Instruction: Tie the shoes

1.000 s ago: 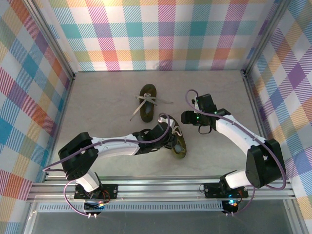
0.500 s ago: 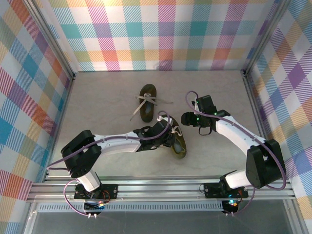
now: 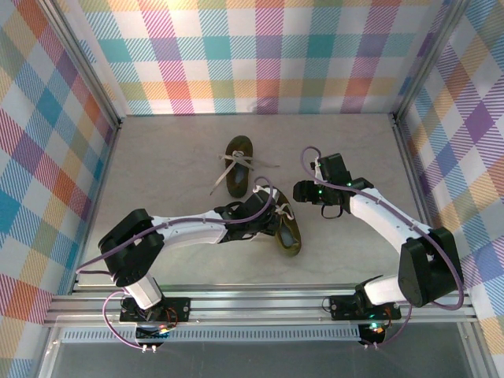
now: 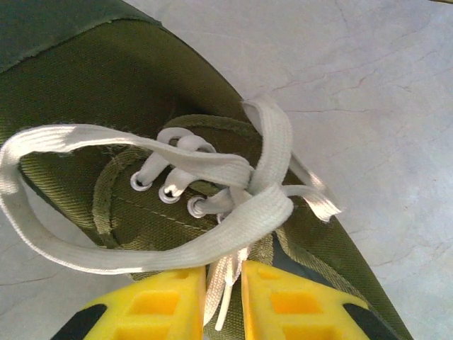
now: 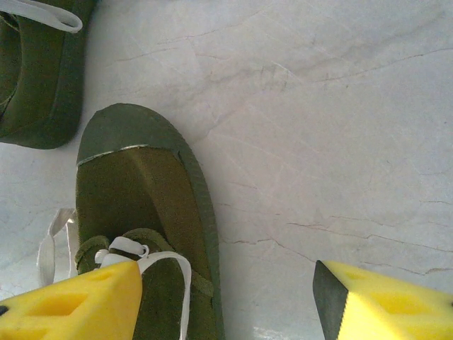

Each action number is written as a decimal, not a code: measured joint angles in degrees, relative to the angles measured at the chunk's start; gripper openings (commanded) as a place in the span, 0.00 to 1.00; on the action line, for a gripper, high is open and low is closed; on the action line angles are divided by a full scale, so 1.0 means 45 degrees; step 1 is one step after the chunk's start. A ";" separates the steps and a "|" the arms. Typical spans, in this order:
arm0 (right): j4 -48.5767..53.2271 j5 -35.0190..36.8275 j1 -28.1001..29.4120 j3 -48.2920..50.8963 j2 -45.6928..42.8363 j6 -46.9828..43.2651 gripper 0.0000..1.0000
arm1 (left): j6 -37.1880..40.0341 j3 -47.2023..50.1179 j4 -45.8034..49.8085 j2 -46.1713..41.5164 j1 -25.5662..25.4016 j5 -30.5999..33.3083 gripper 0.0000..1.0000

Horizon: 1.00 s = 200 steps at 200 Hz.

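Observation:
Two olive-brown shoes lie on the table. The near shoe (image 3: 288, 231) has my left gripper (image 3: 276, 219) over its laces. In the left wrist view this shoe (image 4: 106, 78) shows a pale lace loop (image 4: 85, 255) and a crossed knot. My left gripper (image 4: 224, 301) is shut on a lace strand (image 4: 228, 278) pinched between the yellow fingers. The far shoe (image 3: 239, 167) lies with its laces spread loose. My right gripper (image 3: 309, 191) hovers open just right of the near shoe (image 5: 141, 205); one finger (image 5: 71, 304) is over the laces, the other (image 5: 389, 304) over bare table.
The far shoe's lace ends (image 3: 216, 185) trail onto the pale marble tabletop (image 3: 165, 157). Checked walls and metal posts (image 3: 402, 118) close in the sides and back. A metal rail (image 3: 260, 303) runs along the near edge.
My left gripper's jaws have come together on the lace, and the left wrist has shifted slightly left over the near shoe. The right arm has not moved.

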<state>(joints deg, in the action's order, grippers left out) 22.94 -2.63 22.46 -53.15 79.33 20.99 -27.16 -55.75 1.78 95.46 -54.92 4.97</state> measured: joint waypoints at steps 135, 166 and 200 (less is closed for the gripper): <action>0.0010 0.0000 0.0000 0.0039 -0.0005 -0.0005 0.66 | 0.0296 0.0053 0.0204 -0.0068 -0.0015 0.0058 0.20; 0.0015 0.0000 0.0000 0.0039 -0.0005 -0.0010 0.66 | 0.0296 -0.0049 0.0248 0.0146 -0.0015 0.0044 0.22; 0.0005 0.0005 0.0000 0.0155 -0.0053 -0.0005 0.66 | 0.0301 -0.0141 0.0253 0.0253 -0.0015 0.0015 0.25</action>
<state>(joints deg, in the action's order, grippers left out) 22.96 -2.61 22.46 -52.45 79.09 20.97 -25.80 -56.38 2.92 96.60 -54.98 5.04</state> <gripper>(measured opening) 0.655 0.249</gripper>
